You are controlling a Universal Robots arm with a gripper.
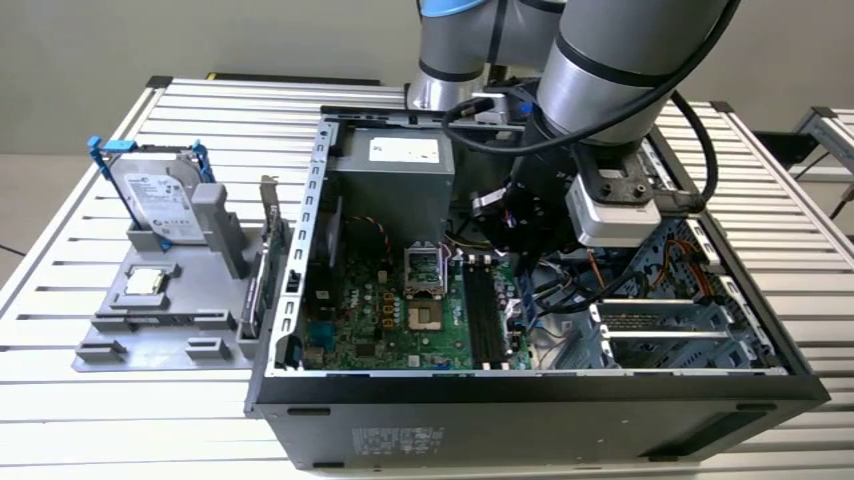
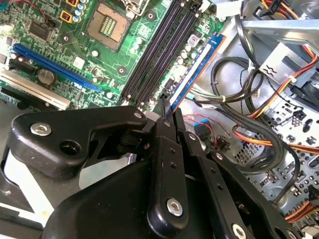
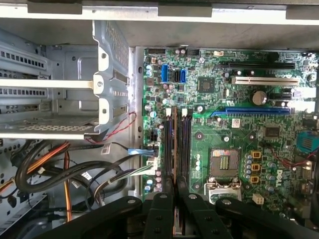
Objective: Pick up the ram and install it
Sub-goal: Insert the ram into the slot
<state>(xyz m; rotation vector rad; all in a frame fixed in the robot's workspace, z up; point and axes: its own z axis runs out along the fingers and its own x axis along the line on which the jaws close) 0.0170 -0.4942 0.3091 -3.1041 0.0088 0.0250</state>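
My black gripper (image 1: 518, 235) is down inside the open computer case (image 1: 534, 395), shut on the ram. In the second wrist view the ram (image 2: 193, 72) is a thin stick seen edge-on, with a blue edge and a white label, running out from the fingertips (image 2: 166, 113). In the first wrist view the ram (image 3: 174, 144) lies lengthwise along the black memory slots (image 3: 184, 144), between the two fingers of my gripper (image 3: 174, 191). Those slots (image 1: 483, 315) run beside the processor socket (image 1: 420, 265). Whether the stick touches a slot is hard to tell.
Bundled cables (image 2: 249, 99) and a metal drive cage (image 1: 667, 330) crowd the case on the exterior view's right of the slots. Outside the case, on the exterior view's left, a grey fixture (image 1: 100, 350) holds a silver hard drive with blue rails (image 1: 160, 195) and a bracketed card (image 1: 267, 250).
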